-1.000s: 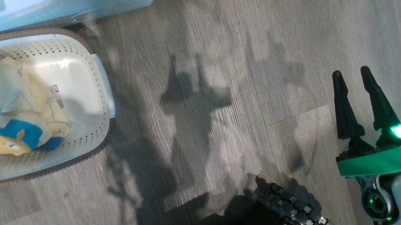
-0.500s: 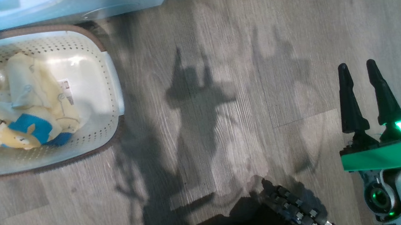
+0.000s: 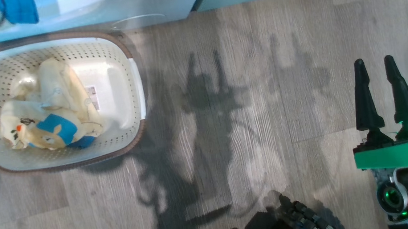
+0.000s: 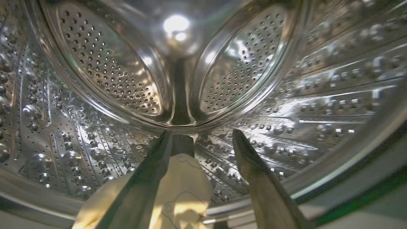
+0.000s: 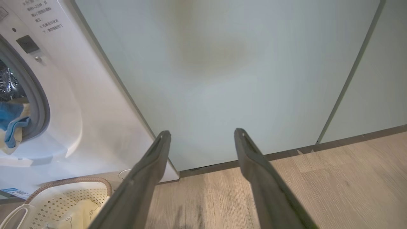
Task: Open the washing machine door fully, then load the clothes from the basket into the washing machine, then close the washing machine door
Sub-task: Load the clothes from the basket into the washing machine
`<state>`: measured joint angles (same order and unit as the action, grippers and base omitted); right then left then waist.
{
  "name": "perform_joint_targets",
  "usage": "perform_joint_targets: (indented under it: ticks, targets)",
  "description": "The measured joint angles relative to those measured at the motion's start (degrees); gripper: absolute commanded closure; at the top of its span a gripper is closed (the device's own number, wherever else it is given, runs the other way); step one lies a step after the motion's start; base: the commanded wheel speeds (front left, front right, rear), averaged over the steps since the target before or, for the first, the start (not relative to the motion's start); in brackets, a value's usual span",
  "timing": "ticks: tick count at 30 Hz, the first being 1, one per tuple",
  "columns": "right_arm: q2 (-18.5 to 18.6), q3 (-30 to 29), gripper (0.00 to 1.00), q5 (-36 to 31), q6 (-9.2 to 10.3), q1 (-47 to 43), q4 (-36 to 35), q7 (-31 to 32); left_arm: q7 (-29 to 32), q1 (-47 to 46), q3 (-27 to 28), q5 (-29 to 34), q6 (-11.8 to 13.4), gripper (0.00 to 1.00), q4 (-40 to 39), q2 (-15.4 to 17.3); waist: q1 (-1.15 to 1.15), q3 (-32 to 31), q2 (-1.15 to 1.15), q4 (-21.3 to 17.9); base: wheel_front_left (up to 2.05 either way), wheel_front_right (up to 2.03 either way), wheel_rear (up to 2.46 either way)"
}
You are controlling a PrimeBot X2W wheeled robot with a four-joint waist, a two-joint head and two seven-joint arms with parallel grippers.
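My left gripper [image 4: 202, 133] is inside the washing machine's steel drum [image 4: 105, 70], open, fingers well apart. A pale-yellow garment [image 4: 186, 184] lies low in the drum against the left finger, not pinched. The cream basket [image 3: 118, 139] stands on the floor before the washing machine [image 5: 95, 105]. It holds the clothes [image 3: 51, 119], pale yellow with a bear print on blue. Blue and cream cloth [image 5: 12, 124] hangs at the grey-ringed opening. My right gripper [image 3: 373, 61] hovers open over the floor far right of the basket. The washing machine door is out of view.
Pale-green cabinet doors [image 5: 238, 79] stand right of the washer, with a dark plinth at floor level. Grey wood-look floor [image 3: 245, 126] stretches between the basket and my right gripper, crossed by arm shadows. My dark base [image 3: 299, 219] shows at the bottom edge.
The head camera has turned, so the basket now sits further right and fully in view, and the washer opening with blue cloth has come in at the top left. The right gripper holds its pose.
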<state>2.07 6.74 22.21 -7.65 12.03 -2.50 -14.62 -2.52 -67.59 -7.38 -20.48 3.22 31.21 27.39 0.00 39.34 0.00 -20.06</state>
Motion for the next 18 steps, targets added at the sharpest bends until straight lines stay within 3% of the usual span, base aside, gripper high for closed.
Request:
perform_joint_targets:
  ticks: [5,12,18]
  targets:
    - [0.0,-0.79,0.0,-0.43,0.0,-0.12,0.18,-0.01,0.58,7.72,0.21,-1.27,2.21,0.0,-8.99,-0.36,0.0,-1.5,0.0,1.06,0.0,0.0,0.0]
    - [0.01,-1.29,0.0,-1.88,0.0,-0.67,0.33,-0.01,0.3,23.14,1.35,-1.3,7.5,0.0,-22.84,-2.04,0.0,-3.67,0.0,2.99,0.0,0.0,0.0]
    - [0.01,-1.88,0.0,-3.37,0.0,-2.32,0.44,-0.01,-2.37,34.92,1.52,-1.29,10.62,0.0,-30.11,-3.93,0.0,-5.62,0.0,4.7,0.0,0.0,0.0]
